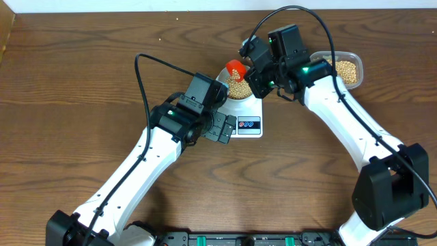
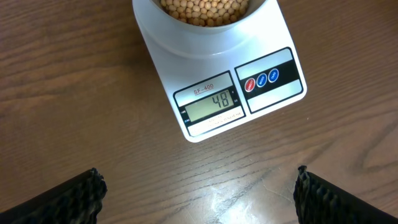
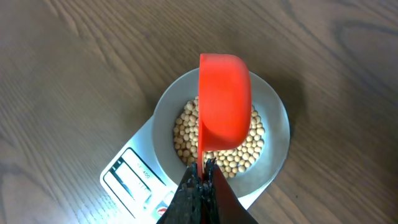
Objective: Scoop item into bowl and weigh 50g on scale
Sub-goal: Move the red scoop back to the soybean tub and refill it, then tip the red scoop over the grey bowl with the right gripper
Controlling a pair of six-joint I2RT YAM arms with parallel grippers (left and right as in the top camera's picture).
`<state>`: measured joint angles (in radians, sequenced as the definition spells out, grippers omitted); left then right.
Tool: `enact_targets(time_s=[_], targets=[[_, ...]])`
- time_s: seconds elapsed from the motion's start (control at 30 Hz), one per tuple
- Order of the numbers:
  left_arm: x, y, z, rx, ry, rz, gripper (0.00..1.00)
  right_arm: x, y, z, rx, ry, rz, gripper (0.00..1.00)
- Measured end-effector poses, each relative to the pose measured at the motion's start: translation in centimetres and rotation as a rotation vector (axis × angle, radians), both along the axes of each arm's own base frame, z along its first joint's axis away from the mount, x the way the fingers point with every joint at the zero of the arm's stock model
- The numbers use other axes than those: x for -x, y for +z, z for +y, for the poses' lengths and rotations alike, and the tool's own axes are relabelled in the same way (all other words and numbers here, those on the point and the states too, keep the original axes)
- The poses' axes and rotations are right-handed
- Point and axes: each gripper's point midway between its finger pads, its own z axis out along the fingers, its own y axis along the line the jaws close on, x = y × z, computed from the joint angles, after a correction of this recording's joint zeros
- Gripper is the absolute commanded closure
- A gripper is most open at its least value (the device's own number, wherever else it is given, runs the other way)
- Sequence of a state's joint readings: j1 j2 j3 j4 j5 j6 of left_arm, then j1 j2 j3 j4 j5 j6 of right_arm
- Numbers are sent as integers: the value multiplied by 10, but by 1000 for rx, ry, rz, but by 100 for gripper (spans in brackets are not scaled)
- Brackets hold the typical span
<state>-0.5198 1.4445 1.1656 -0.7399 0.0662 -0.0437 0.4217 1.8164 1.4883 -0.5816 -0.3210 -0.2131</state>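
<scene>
While the scale [image 2: 214, 84] is showing 48, nearly done, the right pincer [image 3: 199, 185] is pinching a red scoop [image 3: 225, 99] over the bowl [image 3: 280, 118] of beans [image 3: 186, 134]; the left pincer [image 2: 198, 180] is hanging spread.

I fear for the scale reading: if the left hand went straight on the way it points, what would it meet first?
Probably the scale itself; the open left hand points down at it. Depth is unclear.
</scene>
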Motion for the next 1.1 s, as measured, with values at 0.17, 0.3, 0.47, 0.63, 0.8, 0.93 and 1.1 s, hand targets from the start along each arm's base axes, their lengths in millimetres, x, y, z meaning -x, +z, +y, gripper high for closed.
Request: enact_targets(time_s=[0.17, 0.3, 0.47, 0.63, 0.8, 0.93, 1.1], targets=[[0, 0, 0, 0, 0, 0, 1, 2, -1, 4, 30, 12, -18, 99], [0, 0, 0, 0, 0, 0, 1, 2, -3, 3, 46, 11, -24, 99], [0, 0, 0, 0, 0, 0, 1, 2, -3, 2, 49, 10, -25, 99], [0, 0, 0, 0, 0, 0, 1, 2, -2, 3, 30, 3, -11, 99], [0, 0, 0, 0, 0, 0, 1, 1, 1, -1, -36, -13, 31, 99], [0, 0, 0, 0, 0, 0, 1, -4, 4, -12, -92, -35, 63, 99], [0, 0, 0, 0, 0, 0, 1, -7, 10, -22, -168, -44, 100, 99]])
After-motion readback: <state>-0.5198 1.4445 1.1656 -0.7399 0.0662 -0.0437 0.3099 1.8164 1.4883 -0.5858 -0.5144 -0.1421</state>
